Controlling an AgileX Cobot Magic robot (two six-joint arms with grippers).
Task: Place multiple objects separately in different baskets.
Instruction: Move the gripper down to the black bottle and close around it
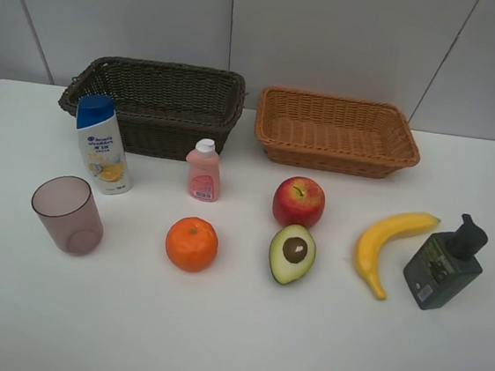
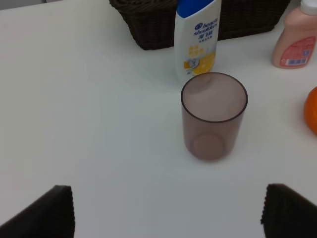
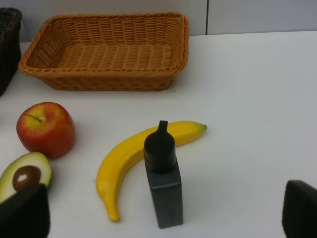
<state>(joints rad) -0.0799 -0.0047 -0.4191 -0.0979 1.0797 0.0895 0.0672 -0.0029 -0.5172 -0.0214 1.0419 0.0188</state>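
Clock face laid on the high view, 12 at the back wall, centre at mid white table (image 1: 230, 352).

- At 11: deep dark brown woven wicker basket (image 1: 167, 129). At 1: shallower light orange-tan woven wicker basket (image 1: 331, 161), just beside it, apart.
- At 10: white blue-capped shampoo bottle (image 1: 101, 148), upright, in front of the dark basket. At 9: translucent mauve cup (image 1: 67, 214), upright, near the shampoo bottle.
- Near centre, toward 11: small pink bottle (image 1: 203, 172), upright. Toward 1: red apple (image 1: 299, 202).
- Toward 7: round orange (image 1: 192, 243). Toward 5: halved avocado (image 1: 293, 253), cut face and pit up, just in front of the apple.
- At 3: curved yellow banana (image 1: 387, 245), flat; just beside it, further toward 3, dark green pump bottle (image 1: 443, 264), upright.
- All eight on the table, outside the baskets.
- Left gripper (image 2: 168, 213): fingers spread wide, nothing held, cup ahead of the tips.
- Right gripper (image 3: 162, 218): fingers spread wide, nothing held, pump bottle ahead.
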